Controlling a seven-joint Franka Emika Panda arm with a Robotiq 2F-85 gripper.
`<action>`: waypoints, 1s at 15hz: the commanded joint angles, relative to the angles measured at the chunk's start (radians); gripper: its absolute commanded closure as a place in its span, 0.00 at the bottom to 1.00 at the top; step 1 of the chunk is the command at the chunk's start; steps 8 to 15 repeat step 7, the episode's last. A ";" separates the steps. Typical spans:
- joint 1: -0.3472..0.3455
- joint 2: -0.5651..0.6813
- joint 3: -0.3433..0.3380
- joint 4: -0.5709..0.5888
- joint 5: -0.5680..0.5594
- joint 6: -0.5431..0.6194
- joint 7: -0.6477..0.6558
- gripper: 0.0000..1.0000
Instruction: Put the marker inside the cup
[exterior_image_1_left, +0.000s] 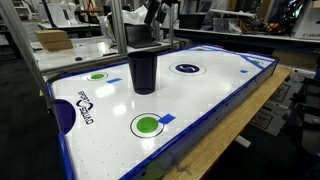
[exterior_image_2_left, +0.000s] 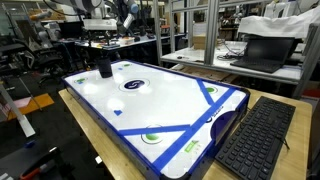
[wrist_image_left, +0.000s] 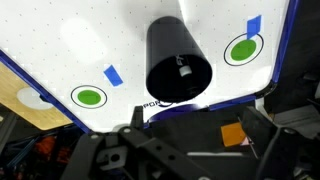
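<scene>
A tall, smooth black cup (exterior_image_1_left: 143, 70) stands upright on the glossy white, blue-edged bench (exterior_image_1_left: 215, 110), and the marker (wrist_image_left: 182, 68) shows inside it. The bench lettering reads SPORT SQUAD. The gripper (exterior_image_1_left: 160, 16) hangs above, fully open.

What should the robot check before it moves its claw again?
1. The cup stands upright on the air hockey table: ok.
2. The cup is well away from the table's edge: ok in both exterior views.
3. The marker is inside the cup: cannot tell. The wrist view shows a small pale thing in the cup's mouth, too small to name.
4. The claw is empty: ok. It is fully open with nothing in it.
5. The claw is off the cup's rim: ok. The wrist view shows the whole rim free.
</scene>
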 joint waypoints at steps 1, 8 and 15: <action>0.093 -0.098 -0.125 0.042 0.053 -0.155 0.009 0.00; 0.249 -0.142 -0.320 0.106 0.048 -0.294 0.005 0.00; 0.249 -0.142 -0.320 0.106 0.048 -0.294 0.005 0.00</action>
